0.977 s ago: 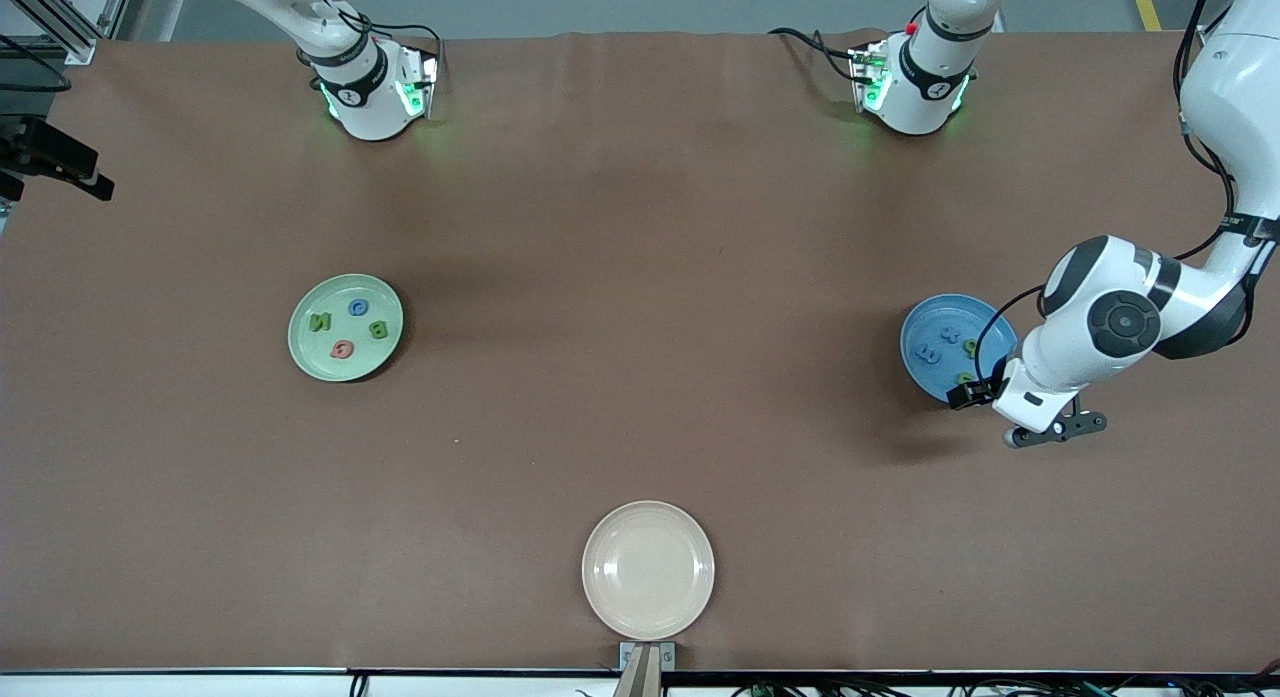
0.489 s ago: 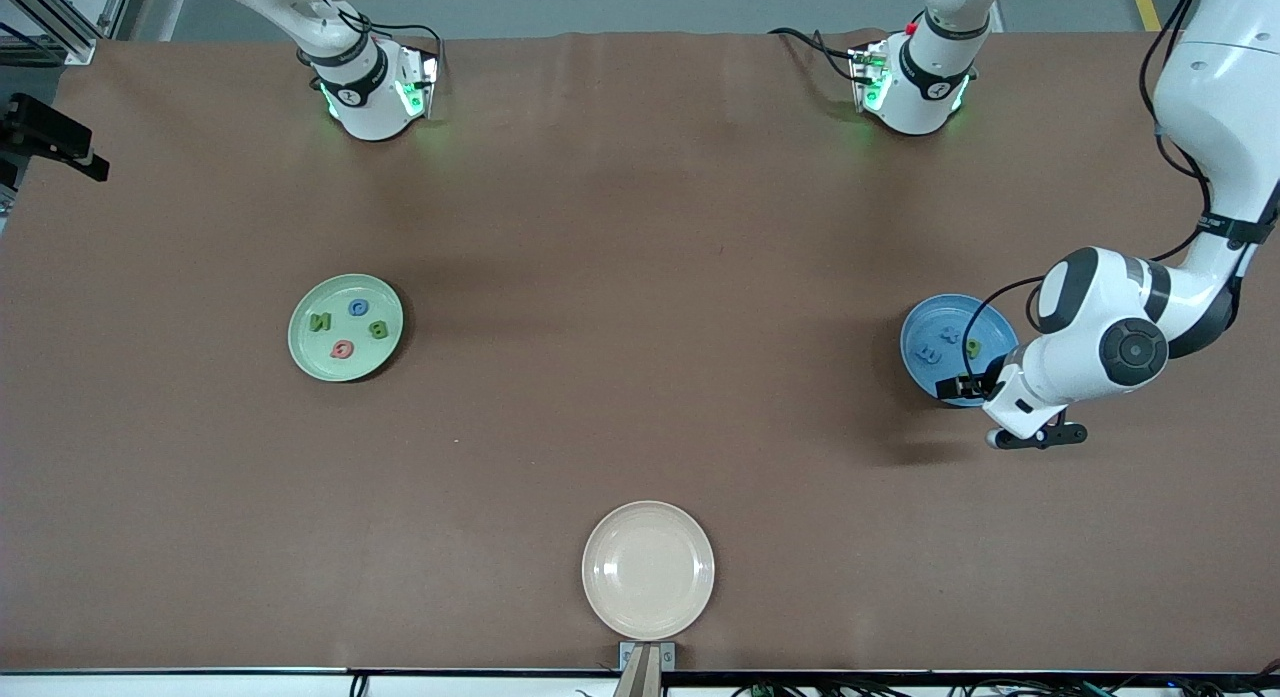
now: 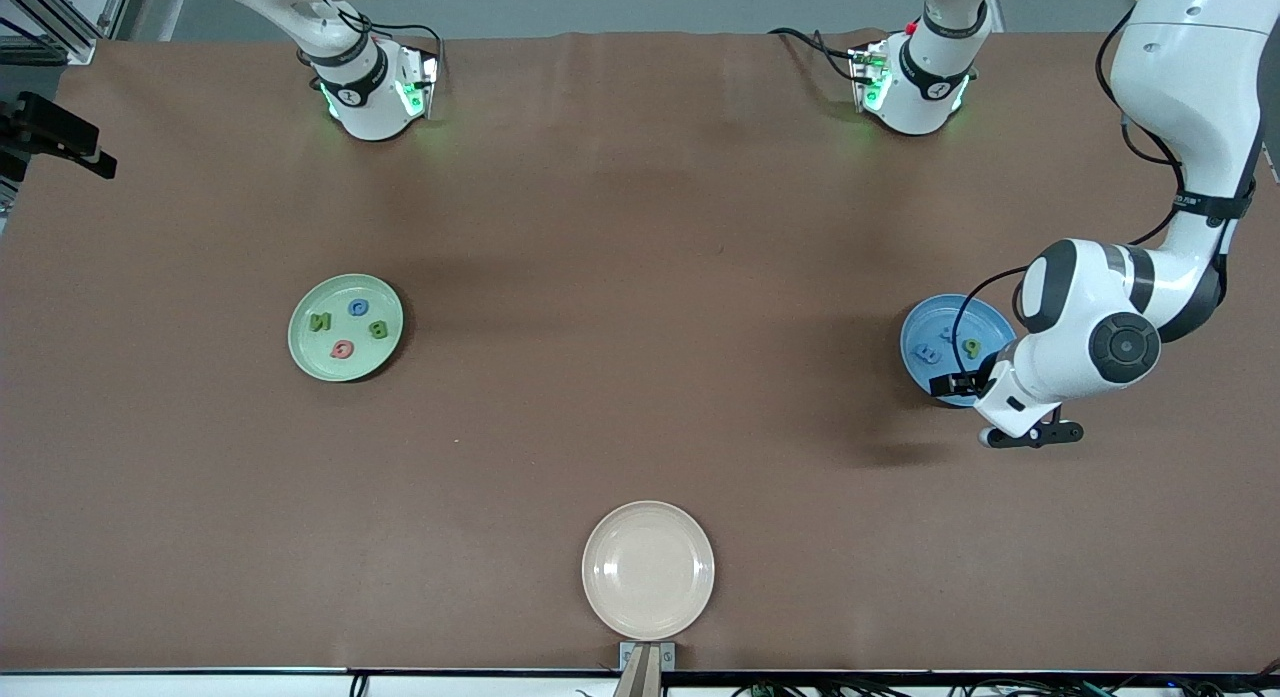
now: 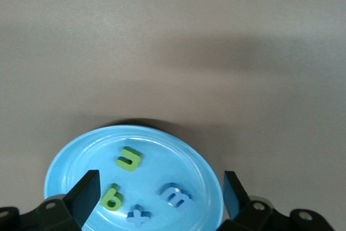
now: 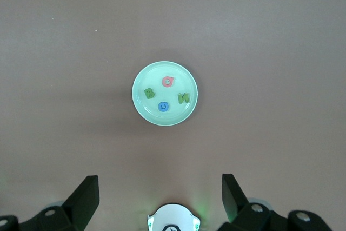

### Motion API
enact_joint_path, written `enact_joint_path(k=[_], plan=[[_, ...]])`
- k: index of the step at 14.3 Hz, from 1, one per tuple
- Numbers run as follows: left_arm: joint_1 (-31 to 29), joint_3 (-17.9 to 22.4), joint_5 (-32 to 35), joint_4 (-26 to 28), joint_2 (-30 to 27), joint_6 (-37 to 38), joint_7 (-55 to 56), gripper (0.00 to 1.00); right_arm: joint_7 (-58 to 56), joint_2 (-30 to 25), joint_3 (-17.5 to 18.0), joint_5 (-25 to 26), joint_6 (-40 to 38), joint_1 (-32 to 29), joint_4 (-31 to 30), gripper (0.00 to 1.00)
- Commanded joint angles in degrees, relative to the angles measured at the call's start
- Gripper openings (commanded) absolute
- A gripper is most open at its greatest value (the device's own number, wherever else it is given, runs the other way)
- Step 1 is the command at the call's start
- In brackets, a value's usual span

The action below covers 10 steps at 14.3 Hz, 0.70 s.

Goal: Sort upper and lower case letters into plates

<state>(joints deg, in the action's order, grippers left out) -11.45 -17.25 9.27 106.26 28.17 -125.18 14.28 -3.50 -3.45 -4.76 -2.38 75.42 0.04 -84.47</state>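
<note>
The pale green plate (image 3: 300,349) (image 5: 178,113) lies toward the right arm's end. It holds a blue C (image 3: 358,307), green N (image 3: 320,322), green B (image 3: 378,329) and red O (image 3: 342,350). The bright blue plate (image 3: 915,327) (image 4: 162,147) lies toward the left arm's end. In it are a green u (image 4: 130,159), green p (image 4: 111,197), blue x (image 4: 138,216) and blue m (image 4: 175,196). My left gripper (image 3: 1030,435) (image 4: 160,182) hangs open and empty over this plate, partly hiding it in the front view. My right gripper (image 5: 160,182) waits high over the table, open and empty.
An empty cream plate (image 3: 648,570) sits at the table's edge nearest the front camera. The two arm bases (image 3: 375,97) (image 3: 910,87) stand along the farthest edge. A brown cover (image 3: 640,277) spreads over the whole table.
The left arm has swung its hand a little toward the right arm's end, over more of the blue plate. One green letter is now hidden in the front view. Both grippers stay open.
</note>
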Motion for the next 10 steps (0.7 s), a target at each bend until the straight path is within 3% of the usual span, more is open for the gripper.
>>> enact_joint_path(k=[1,4,10], plan=[[4.83,4.74,-4.24,0.44,-1.27,0.55,-1.54,1.0,2.96,-0.94,0.37,-0.7,-0.54,0.39,-0.08,1.0],[11.7,11.52,-7.41,0.35,-1.27,0.46,-1.71,1.0,2.79,-0.94,0.9,-0.26,-0.37,0.57,-0.08,1.0],[11.62,11.8,-8.13,0.35,-1.36,-0.33,-1.63,1.0,2.53,-0.94,0.98,0.18,-0.36,0.39,-0.08,1.0]])
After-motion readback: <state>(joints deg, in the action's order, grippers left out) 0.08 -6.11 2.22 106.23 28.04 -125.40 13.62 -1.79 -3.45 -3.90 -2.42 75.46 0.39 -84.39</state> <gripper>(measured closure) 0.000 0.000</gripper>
